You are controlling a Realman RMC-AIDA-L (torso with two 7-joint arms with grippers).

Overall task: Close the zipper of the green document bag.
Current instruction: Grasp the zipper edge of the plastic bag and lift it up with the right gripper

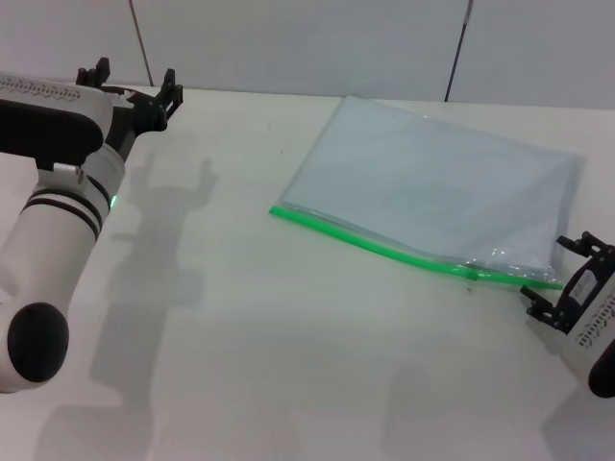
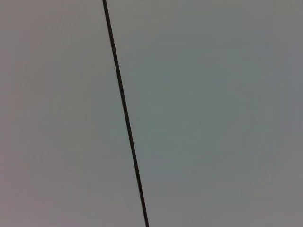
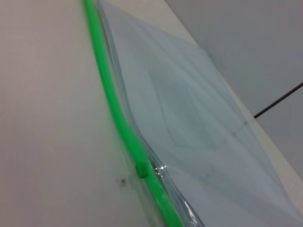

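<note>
The green document bag (image 1: 432,178) lies flat on the white table at the right, a pale translucent pouch. Its zipper (image 1: 375,246) is a bright green strip along the near long edge, with the small slider (image 1: 471,274) close to the right end. My right gripper (image 1: 559,271) hovers open at that right end, the zipper between its fingers. In the right wrist view the zipper (image 3: 113,106) runs across the picture, with the slider (image 3: 142,169) and the bag (image 3: 203,137) beside it. My left gripper (image 1: 135,79) is held open at the far left, well away from the bag.
The white table (image 1: 250,365) stretches bare in front of and left of the bag. A grey panelled wall (image 1: 307,38) rises behind the table's far edge. The left wrist view holds only the wall (image 2: 213,118) and a dark seam (image 2: 124,113).
</note>
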